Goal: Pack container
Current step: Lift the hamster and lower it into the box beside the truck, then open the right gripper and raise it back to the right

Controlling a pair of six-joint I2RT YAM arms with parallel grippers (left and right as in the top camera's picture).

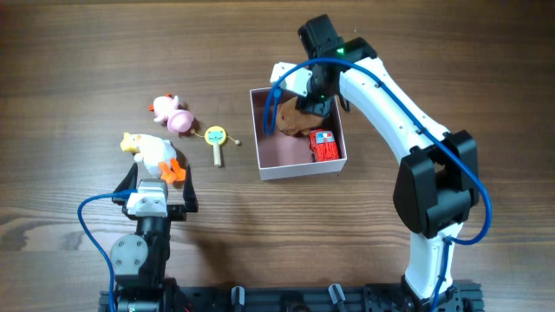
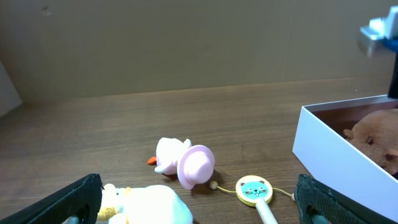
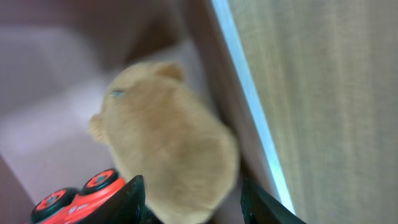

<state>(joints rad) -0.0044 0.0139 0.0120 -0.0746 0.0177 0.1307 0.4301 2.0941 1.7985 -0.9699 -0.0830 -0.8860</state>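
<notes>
The container (image 1: 299, 167), a shallow white-walled box with a dusty pink inside, sits at table centre. In it lie a brown plush toy (image 1: 295, 115) and a red toy car (image 1: 323, 145). My right gripper (image 1: 314, 102) hangs over the box's far side. In the right wrist view its fingers (image 3: 193, 202) are spread on either side of the plush (image 3: 168, 149), with a gap on the right, and the car (image 3: 74, 199) is at lower left. My left gripper (image 1: 160, 186) is open just in front of a white duck plush (image 1: 152, 152), which also shows in the left wrist view (image 2: 152, 208).
A pink toy with a hat (image 1: 173, 114) and a small yellow cat-face rattle (image 1: 215, 139) lie left of the container. They also show in the left wrist view, the pink toy (image 2: 183, 162) beside the rattle (image 2: 254, 188), with the container wall (image 2: 329, 155) at right.
</notes>
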